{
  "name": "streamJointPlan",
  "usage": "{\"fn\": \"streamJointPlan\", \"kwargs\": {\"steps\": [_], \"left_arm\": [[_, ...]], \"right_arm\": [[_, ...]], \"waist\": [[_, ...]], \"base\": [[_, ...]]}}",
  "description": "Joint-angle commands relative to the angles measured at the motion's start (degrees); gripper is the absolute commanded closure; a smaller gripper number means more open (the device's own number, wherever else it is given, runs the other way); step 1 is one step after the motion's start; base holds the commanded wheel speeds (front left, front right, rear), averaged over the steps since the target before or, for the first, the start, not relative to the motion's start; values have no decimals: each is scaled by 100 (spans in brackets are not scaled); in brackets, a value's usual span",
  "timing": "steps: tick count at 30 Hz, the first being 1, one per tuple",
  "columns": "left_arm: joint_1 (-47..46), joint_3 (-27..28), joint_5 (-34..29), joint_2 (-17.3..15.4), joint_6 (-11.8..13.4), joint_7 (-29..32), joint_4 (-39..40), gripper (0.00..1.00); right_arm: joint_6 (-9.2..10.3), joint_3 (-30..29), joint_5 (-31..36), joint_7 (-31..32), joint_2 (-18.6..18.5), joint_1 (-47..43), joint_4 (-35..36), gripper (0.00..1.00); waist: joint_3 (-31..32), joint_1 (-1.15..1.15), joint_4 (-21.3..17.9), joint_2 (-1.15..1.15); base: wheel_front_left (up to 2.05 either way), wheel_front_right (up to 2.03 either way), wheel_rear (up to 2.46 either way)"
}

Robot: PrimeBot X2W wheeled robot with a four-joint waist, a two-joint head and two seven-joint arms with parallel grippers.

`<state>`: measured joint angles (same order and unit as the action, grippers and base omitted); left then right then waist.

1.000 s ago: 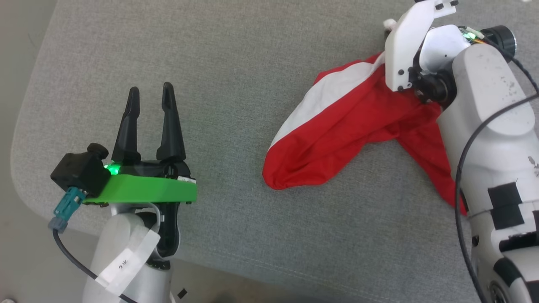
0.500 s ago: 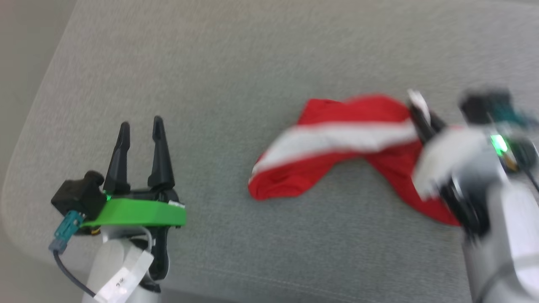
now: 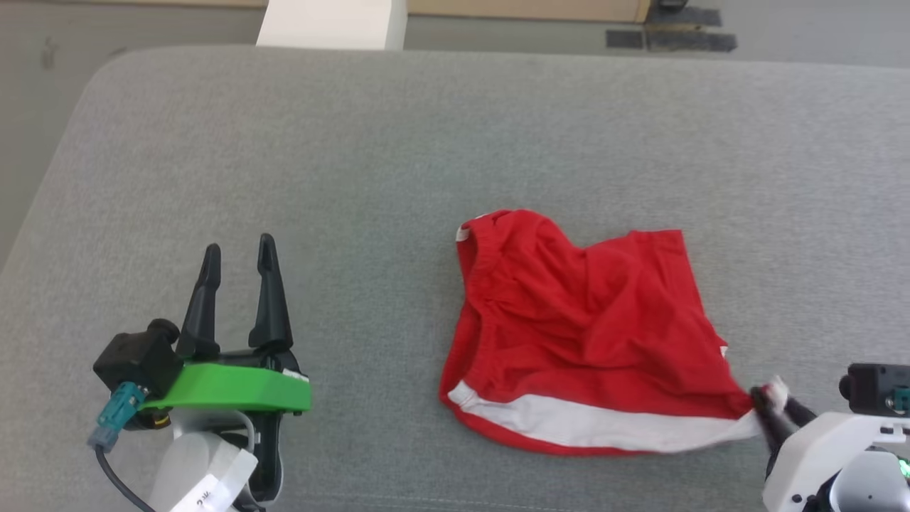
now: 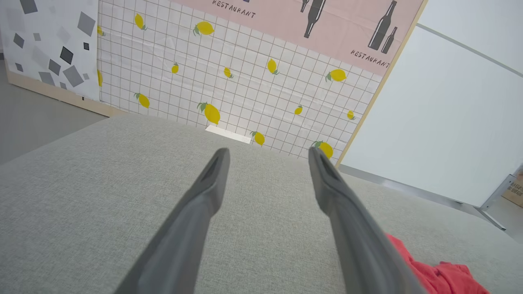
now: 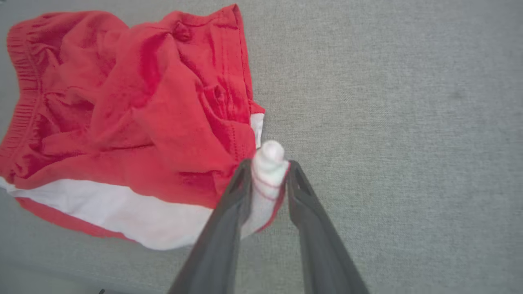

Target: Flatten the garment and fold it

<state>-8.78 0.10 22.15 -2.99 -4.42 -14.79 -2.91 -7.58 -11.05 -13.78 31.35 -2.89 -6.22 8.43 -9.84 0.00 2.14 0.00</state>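
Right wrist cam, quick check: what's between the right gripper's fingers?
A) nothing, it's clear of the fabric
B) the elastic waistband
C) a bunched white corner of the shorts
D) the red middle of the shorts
C: a small white wad at the striped hem corner of the shorts sits in the right gripper, touching both fingers. The waistband lies at the far side of the cloth.

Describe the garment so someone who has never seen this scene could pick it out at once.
On the grey cushion, look right of the middle, toward the near edge. There lie the red shorts, crumpled, one white corner bunched between the fingers of the right gripper. They are the one bright red thing, with a gathered waistband and a white stripe.
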Motion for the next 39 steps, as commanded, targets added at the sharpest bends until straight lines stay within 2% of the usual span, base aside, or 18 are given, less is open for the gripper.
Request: {"fn": "streamJointPlan", "kwargs": {"steps": [1,6,10,14,19,23,28,30,33,39], "left_arm": [[106,0,-109,11,-24,-20,-13,0],[178,-9,-158,11,-50,-20,-68,0],[250,-57,-188,11,-70,-20,-132,0],[297,-108,-189,11,-83,-20,-183,0],[322,-417,-254,12,-138,-20,-361,0],[315,-1263,-371,-52,-266,151,-810,0],[72,-2532,-262,-398,-303,921,-1103,0],[-55,-2867,-177,-546,-304,1239,-1201,0],[-228,-3080,-57,-678,-305,1660,-1396,0],[-501,-3131,52,-738,-245,2430,-1742,0]], "right_arm": [[9,-45,-27,-135,0,1,-83,0],[9,-285,13,-1111,1,178,-262,0],[9,-44,272,-1947,1,208,-306,0],[9,107,468,-2450,1,225,-491,0],[9,285,506,-2687,1,314,-686,0],[9,282,450,-2940,1,337,-740,0],[9,283,447,-3091,1,298,-727,0],[9,279,432,-3085,1,270,-705,0],[9,309,400,-3069,1,242,-687,0],[9,374,354,-3023,1,211,-708,0]], "waist": [[106,0,-94,0],[192,0,-86,0],[280,0,-83,0],[337,0,-92,0],[391,0,-52,0],[415,0,-18,0],[393,0,-67,0],[372,0,-126,0],[338,0,-239,0],[255,0,-498,0]], "base": [[0,0,0],[0,0,0],[0,0,0],[0,0,0],[0,0,0],[0,0,0],[0,0,0],[0,0,0],[0,0,0],[0,0,0]]}}
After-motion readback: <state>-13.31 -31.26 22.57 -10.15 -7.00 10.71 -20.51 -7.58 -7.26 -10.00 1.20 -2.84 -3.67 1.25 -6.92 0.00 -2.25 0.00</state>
